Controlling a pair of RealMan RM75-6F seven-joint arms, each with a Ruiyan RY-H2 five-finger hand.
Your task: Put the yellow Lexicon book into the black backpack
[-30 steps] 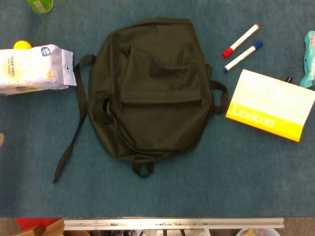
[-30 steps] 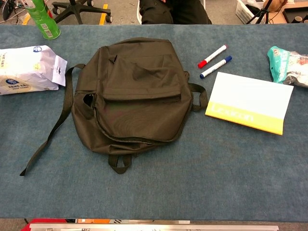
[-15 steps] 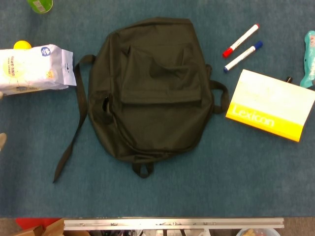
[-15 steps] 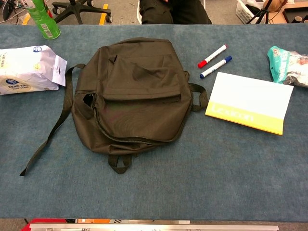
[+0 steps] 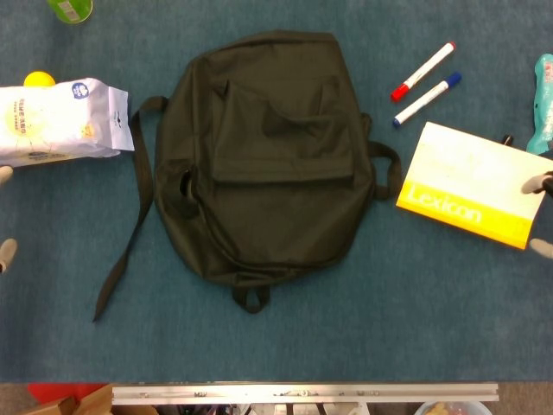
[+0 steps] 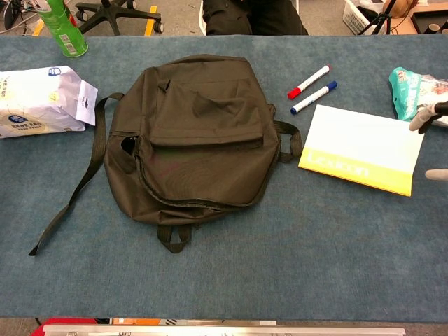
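The black backpack (image 5: 268, 156) lies flat in the middle of the blue table, its zip closed as far as I can see, straps trailing to the left. The yellow Lexicon book (image 5: 471, 183) lies flat to its right, cover up. Only fingertips of my right hand (image 5: 537, 184) show at the right edge, spread apart by the book's right end and holding nothing. The chest view shows the same right hand (image 6: 422, 117) just past the book (image 6: 364, 148). Fingertips of my left hand (image 5: 6, 252) peek in at the far left edge, well away from the backpack (image 6: 192, 133).
A white bag (image 5: 60, 121) with a yellow ball (image 5: 39, 79) behind it lies at the left, a green bottle (image 5: 69, 9) beyond. A red marker (image 5: 423, 71) and a blue marker (image 5: 428, 99) lie behind the book. A teal packet (image 5: 543, 99) sits at the right edge.
My right hand's fingertips have come into view at the right edge beside the book. The left hand's fingertips have edged further in at the left. Backpack and book have not moved.
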